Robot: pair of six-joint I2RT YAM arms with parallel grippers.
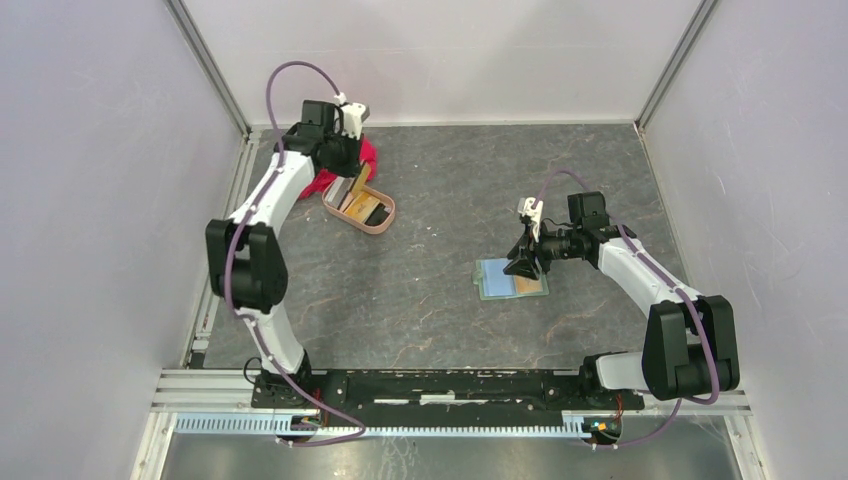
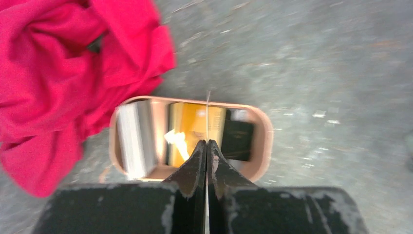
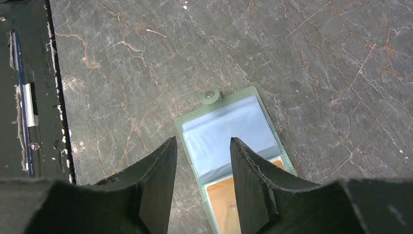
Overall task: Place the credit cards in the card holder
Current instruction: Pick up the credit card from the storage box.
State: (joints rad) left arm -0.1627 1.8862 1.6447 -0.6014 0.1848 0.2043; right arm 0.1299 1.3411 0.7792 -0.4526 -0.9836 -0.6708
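Observation:
My left gripper (image 1: 344,172) (image 2: 208,142) is shut on a thin credit card (image 2: 208,109), seen edge-on and held upright above the pinkish-tan tray (image 2: 263,146) (image 1: 386,224). In the tray lie a silvery-white card (image 2: 131,139), an orange-gold card (image 2: 187,129) and a dark card (image 2: 238,139). The sage-green card holder (image 1: 496,281) (image 3: 229,122) lies open on the table, its snap button (image 3: 210,94) at the far end, with an orange card (image 3: 224,202) in its near pocket. My right gripper (image 1: 522,263) (image 3: 202,144) is open and empty just above the holder.
A crumpled red cloth (image 2: 58,83) (image 1: 369,156) lies against the tray's left side at the back left. Grey walls enclose the dark marbled table. The black base rail (image 3: 24,97) runs along the near edge.

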